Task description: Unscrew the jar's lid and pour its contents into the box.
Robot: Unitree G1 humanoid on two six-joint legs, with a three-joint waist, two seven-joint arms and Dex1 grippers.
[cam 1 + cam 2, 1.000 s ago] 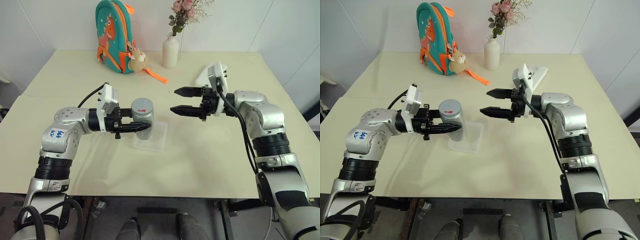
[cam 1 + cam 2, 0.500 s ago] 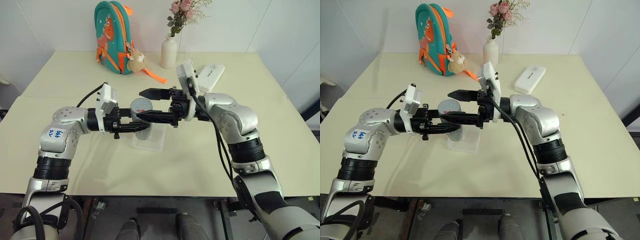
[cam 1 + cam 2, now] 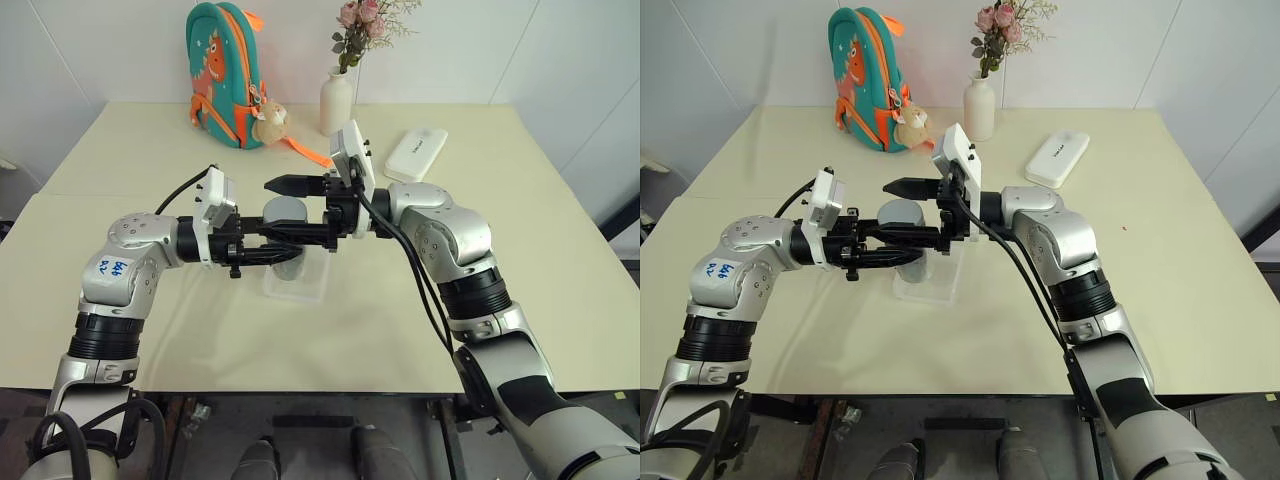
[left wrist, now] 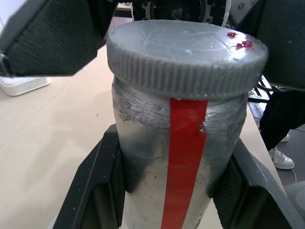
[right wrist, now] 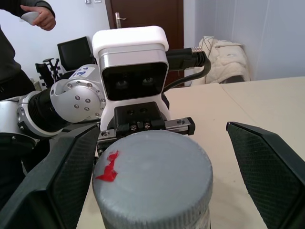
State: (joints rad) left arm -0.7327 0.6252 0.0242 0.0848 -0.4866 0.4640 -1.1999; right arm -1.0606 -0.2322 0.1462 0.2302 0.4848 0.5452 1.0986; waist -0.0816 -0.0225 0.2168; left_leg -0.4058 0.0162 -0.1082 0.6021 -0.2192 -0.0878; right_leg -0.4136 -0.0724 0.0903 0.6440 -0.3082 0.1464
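One jar (image 4: 181, 157), upright, above box (image 3: 296, 283) near tabletop (image 3: 480, 300) centre, pinched by left pincer (image 3: 291, 253). One grey lid (image 5: 152, 176) on. Right pincer (image 3: 274, 207) spread, straddling lid. Far edge: one backpack (image 3: 226, 70), vase (image 3: 335, 100), white case (image 3: 417, 152).

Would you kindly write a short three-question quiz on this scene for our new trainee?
1. True or false: the lid is off the jar.
2. Which gripper holds the jar: A left, B right?
3. Fill in: the right gripper's fingers stand open on either side of the ____.

Key: 1 false, the lid sits on the jar; 2 A; 3 lid.
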